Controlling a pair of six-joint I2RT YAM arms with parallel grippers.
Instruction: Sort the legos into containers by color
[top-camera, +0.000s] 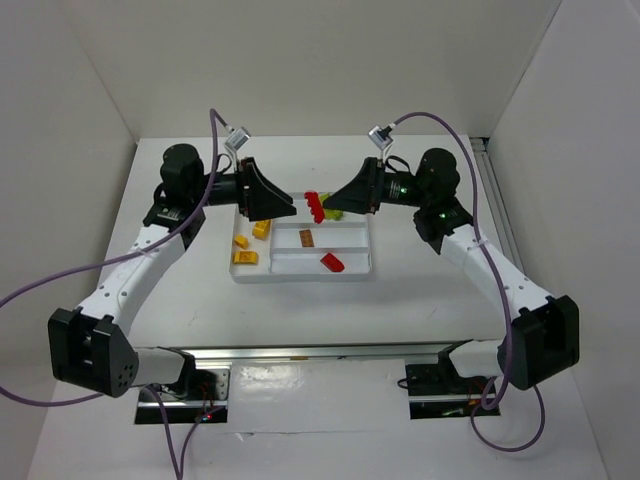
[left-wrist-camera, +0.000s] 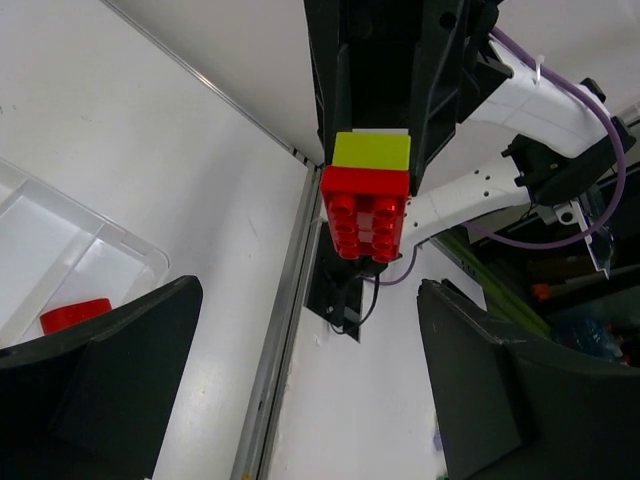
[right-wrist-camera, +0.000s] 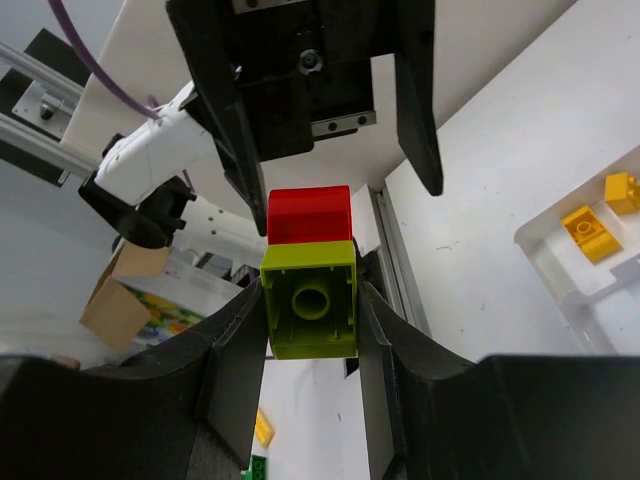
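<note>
Your right pincer (right-wrist-camera: 311, 300) was closed firmly on the lime-green brick (left-wrist-camera: 372, 152), its fingers pressing on two opposite sides. A red brick (right-wrist-camera: 310, 214) was stacked on that brick's far end and pointed toward your left arm. The pair hung in the air above the far edge of the tray (top-camera: 300, 276), touching nothing below.

Your left pincer (left-wrist-camera: 308, 290) faced the pair with its jaws wide apart and held nothing. The red brick sat just ahead of the gap.

The step in hand looked like splitting the pair. To do it well, you needed to bring the left jaws over the red brick only and stop short of the seam, so they never pinched the green. Then peeling with a slight tilt would probably have worked better than a straight tug. Keeping the pair over the tray meant a slipped brick would likely fall inside.

In the tray, yellow bricks (top-camera: 245, 257) lay in the left section. A brownish-orange brick (top-camera: 307, 238) and a loose red one (top-camera: 332, 262) lay in the narrow sections. The tray rested on the white desk (top-camera: 420, 300).
</note>
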